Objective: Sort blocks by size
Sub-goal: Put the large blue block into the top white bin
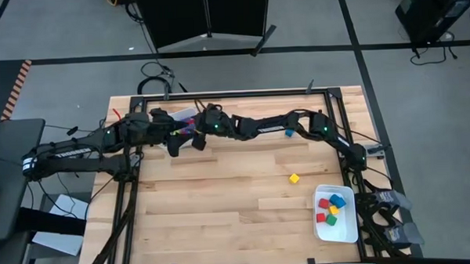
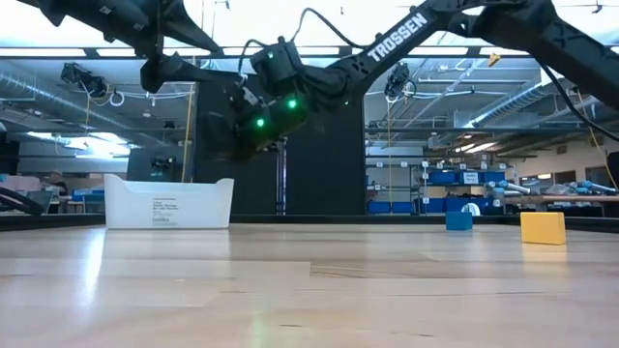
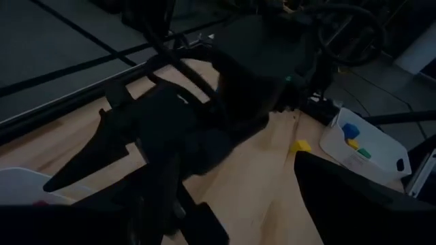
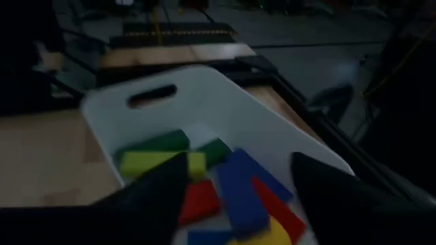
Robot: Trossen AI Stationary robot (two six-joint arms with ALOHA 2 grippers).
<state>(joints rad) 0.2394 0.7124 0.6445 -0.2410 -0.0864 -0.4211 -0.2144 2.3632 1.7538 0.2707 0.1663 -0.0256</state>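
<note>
A white tray [image 4: 204, 95] at the table's far left holds several long bars: green [image 4: 160, 143], yellow [image 4: 160, 163], blue [image 4: 238, 190] and red [image 4: 272, 207]. My right gripper [image 4: 238, 184] hangs open and empty just above these bars; in the high view it is at the far left [image 1: 199, 124]. My left gripper [image 1: 175, 144] hovers open and empty beside it, on its near side. A yellow cube [image 1: 294, 178] and a blue cube [image 1: 288, 133] rest on the table. Several cubes lie in a second white tray [image 1: 336, 222] at the near right.
The right arm [image 1: 297, 122] stretches across the far part of the table, close to the left arm [image 1: 87, 149]. In the left wrist view the right arm's wrist [image 3: 259, 61] fills most of the picture. A metal frame [image 1: 218, 93] borders the table. Bare wood lies in the near middle.
</note>
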